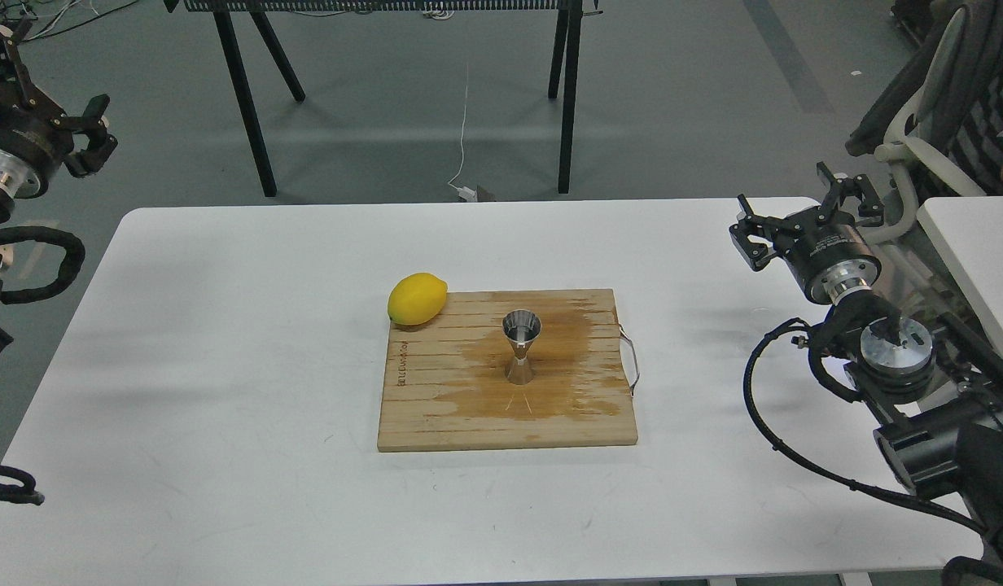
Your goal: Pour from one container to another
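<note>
Nearest to me, the bare front of the white table (225, 488), nothing on this stretch. Moving up: the wooden board (436, 415) lies flat at the table's middle, its planks running side to side, with a broad darker wet-looking patch across its right half and a thin loop handle on its right edge.

On that board, upright in the damp patch, stands the steel jigger (521, 347), hourglass shape, open mouth up, narrow waist, foot planted on the wood. I can't tell whether anything is inside it. The small glass cup, I can't pick out anywhere on the table or board.

At the board's far left corner rests the lemon (418, 299), partly on the wood, partly overhanging the table, well apart from the jigger.

Out to the right, my right gripper (794, 216) hangs over the table's far right edge, fingers spread apart, holding nothing. Over on the left, my left gripper (94, 134) is raised beyond the table's left corner, fingers parted too, empty. Both are well clear of the board.

Farthest back, the black trestle legs (249, 106) on the grey floor, and a white cable (464, 122) trailing down.
</note>
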